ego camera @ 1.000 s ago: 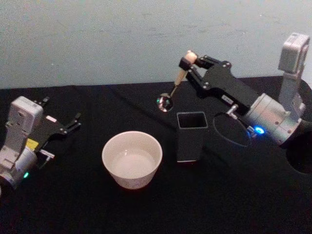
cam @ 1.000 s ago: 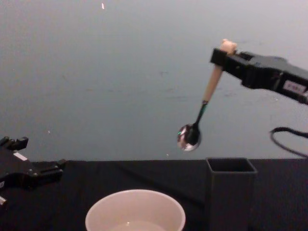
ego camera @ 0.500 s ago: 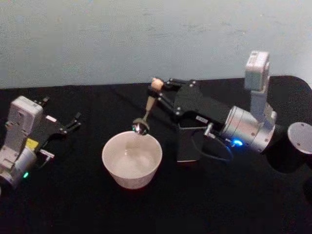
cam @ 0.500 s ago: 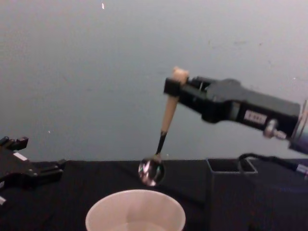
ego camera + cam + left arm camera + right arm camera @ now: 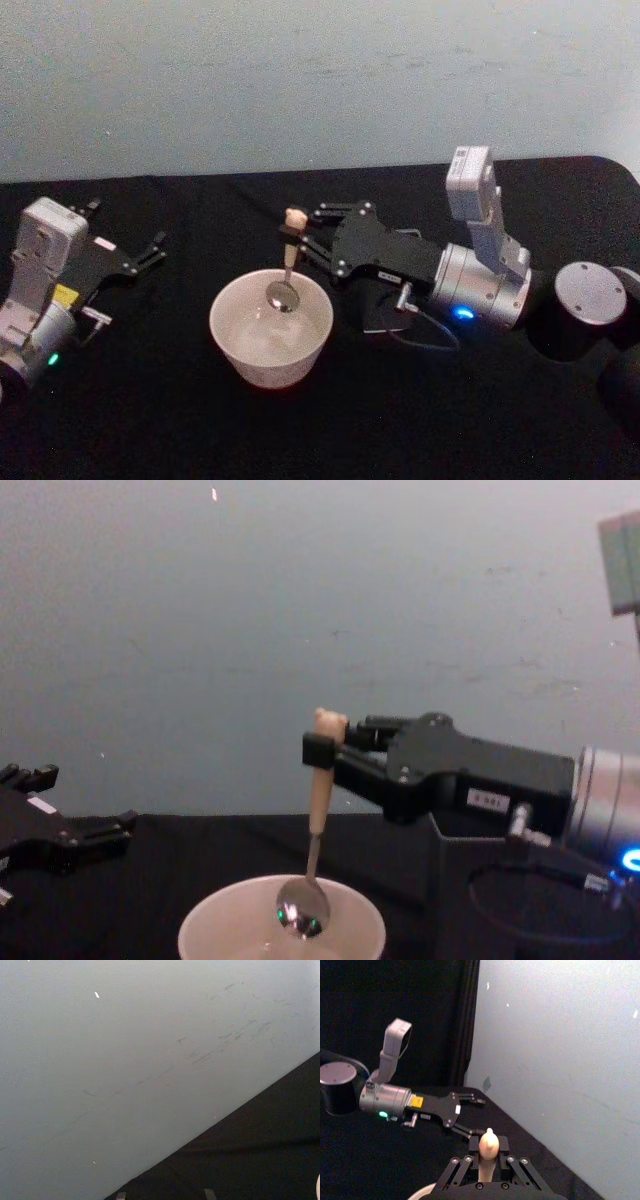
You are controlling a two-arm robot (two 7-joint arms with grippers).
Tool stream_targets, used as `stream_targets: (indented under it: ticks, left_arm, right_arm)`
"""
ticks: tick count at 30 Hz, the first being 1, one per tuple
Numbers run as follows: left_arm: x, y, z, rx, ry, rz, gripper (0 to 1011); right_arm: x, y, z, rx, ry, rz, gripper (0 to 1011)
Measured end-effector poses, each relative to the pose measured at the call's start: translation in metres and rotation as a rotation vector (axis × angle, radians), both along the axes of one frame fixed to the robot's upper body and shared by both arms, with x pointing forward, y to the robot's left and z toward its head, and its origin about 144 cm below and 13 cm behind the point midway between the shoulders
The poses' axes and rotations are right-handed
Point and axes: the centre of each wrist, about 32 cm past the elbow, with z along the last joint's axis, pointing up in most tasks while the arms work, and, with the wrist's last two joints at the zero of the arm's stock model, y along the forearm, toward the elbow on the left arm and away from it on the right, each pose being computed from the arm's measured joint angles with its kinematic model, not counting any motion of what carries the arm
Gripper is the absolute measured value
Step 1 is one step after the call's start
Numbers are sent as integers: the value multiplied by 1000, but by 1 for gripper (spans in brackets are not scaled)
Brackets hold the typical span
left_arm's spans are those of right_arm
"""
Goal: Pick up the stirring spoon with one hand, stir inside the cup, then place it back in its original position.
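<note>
The stirring spoon (image 5: pixel 288 258) hangs nearly upright, its shiny bowl dipped inside the cream cup (image 5: pixel 232 352) and its bear-like head on top. The right tool (image 5: pixel 297 231) is clamped on the handle just under that head. The dark holder (image 5: pixel 372 318) stands just right of the cup, mostly hidden by the right arm. The left tool (image 5: pixel 127 222) sits at the far left of the black tabletop (image 5: pixel 200 430) — fingers spread, holding nothing.

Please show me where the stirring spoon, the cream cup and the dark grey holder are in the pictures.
stirring spoon (image 5: pixel 319 800), chest view, on the beige handle.
cup (image 5: pixel 266 366), head view, on the outer wall.
holder (image 5: pixel 448 912), chest view, on its front wall.
</note>
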Motion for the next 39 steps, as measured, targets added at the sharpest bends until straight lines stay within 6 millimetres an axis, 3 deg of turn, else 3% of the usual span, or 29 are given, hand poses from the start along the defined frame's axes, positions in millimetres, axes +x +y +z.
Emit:
stream_targets:
  ticks: [17, 30, 39]
  left_arm:
    - [0, 0, 0, 0, 0, 0, 1001]
    - [0, 0, 0, 0, 0, 0, 1001]
    - [0, 0, 0, 0, 0, 0, 1001]
  right_arm:
    - [2, 9, -21, -43, 2, -12, 214]
    - [5, 15, -24, -45, -6, -26, 213]
    - [2, 7, -23, -49, -13, -52, 213]
